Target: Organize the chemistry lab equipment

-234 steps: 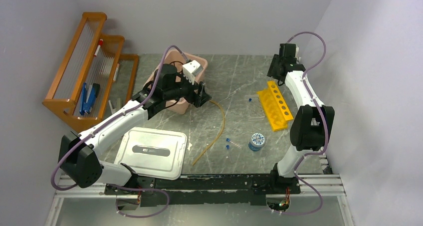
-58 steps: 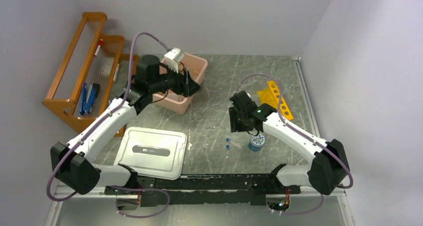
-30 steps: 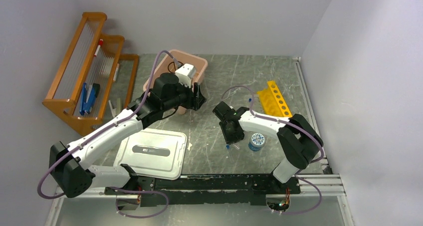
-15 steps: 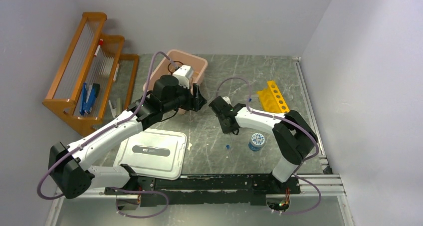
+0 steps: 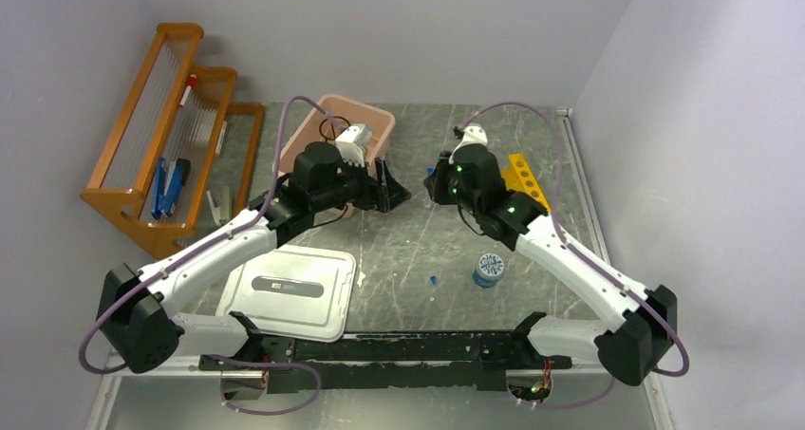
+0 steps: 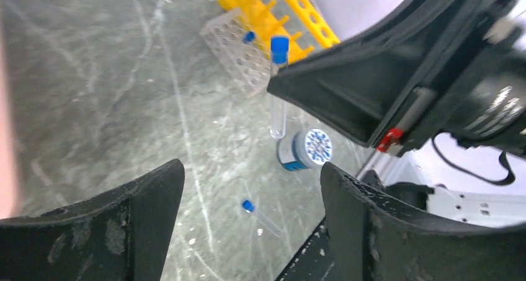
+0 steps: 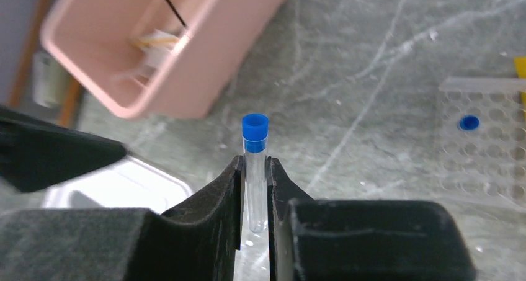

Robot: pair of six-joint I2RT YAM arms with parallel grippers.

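My right gripper is shut on a clear blue-capped vial and holds it upright above the table; from above the gripper hangs left of the yellow tube rack. My left gripper is open and empty; from above it is just left of the right one. The held vial shows in the left wrist view. Another vial lies on the table near the blue round piece. A clear perforated rack holds one blue-capped vial.
The pink tub stands at the back behind my left gripper, with wire and tubing inside. Its white lid lies at the front left. The orange wooden rack stands against the left wall. The blue piece and a loose vial lie front centre.
My right gripper closed on one of the two loose vials, lifted it and carried it back toward my left gripper. My left gripper shifted slightly toward the front.
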